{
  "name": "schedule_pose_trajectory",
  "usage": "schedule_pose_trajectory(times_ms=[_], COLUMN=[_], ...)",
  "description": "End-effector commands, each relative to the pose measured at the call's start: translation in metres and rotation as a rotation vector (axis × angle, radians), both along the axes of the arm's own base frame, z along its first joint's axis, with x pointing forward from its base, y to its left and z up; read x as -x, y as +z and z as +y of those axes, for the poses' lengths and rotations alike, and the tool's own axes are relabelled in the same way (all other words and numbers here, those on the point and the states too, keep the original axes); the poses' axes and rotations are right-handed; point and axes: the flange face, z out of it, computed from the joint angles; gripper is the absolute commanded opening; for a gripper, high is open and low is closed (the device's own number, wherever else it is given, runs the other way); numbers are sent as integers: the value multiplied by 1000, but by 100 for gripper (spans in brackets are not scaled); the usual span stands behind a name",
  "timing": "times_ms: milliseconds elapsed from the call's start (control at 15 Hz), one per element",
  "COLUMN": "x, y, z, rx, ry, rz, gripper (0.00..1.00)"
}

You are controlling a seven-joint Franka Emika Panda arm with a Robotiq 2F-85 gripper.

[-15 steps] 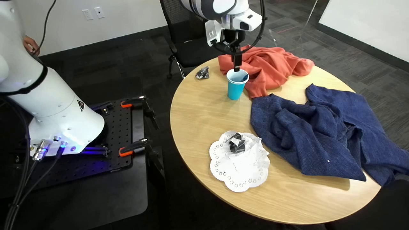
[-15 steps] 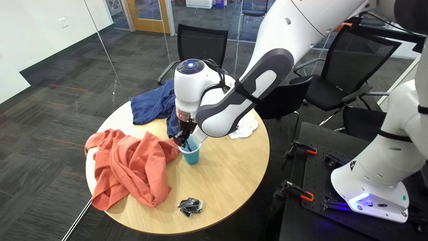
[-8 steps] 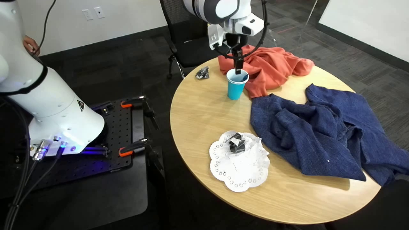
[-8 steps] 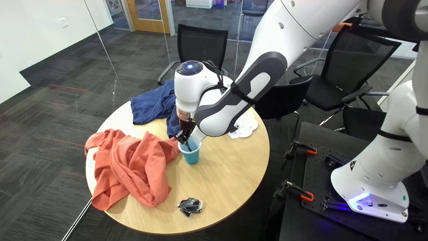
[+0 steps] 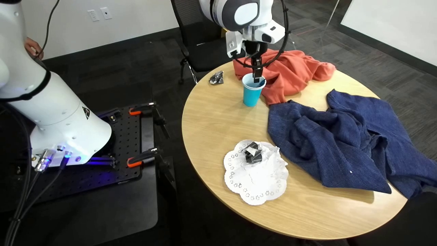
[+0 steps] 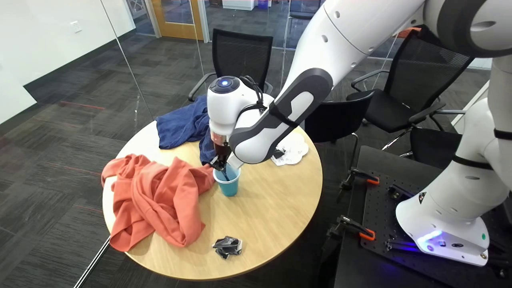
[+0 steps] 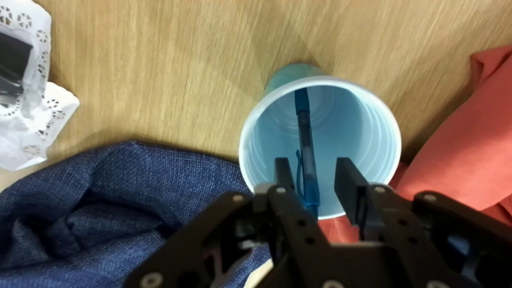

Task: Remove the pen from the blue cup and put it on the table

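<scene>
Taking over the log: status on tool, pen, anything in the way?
Tool open at mouth of cup. Pen leaning inside, not gripped. Red cloth beside cup, not covering it.

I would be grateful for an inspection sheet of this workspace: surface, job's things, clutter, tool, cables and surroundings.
Surface: round table, light wood-coloured top.
Job's things: blue cup upright; pen leaning inside it.
Clutter: red cloth, navy cloth, white doily bearing dark crumpled piece; grey clump near table edge.
Tool: open; pen appears between its fingers in wrist view, ungripped.
Cables: black cable loops beside tool; more cables beside arm base.
Surroundings: black chairs, carpeted floor; person's hand, partly hidden.
</scene>
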Motion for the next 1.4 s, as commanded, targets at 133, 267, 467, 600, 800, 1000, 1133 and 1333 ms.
schedule_pose_trajectory(times_ms=[133, 267, 467, 600, 800, 1000, 1133, 1333], x=[-14, -17, -21, -23, -27, -29, -29, -24], y=[-11, -16, -23, -28, -32, -35, -36, -31], z=[-1, -1, -2, -3, -3, 1, 3, 6], rx=[1, 6, 13, 18, 21, 22, 21, 19], ry=[-31, -33, -36, -38, -36, -31, -29, -31], rz=[5, 10, 13, 14, 14, 14, 13, 7], gripper=[32, 32, 30, 29, 27, 15, 1, 4])
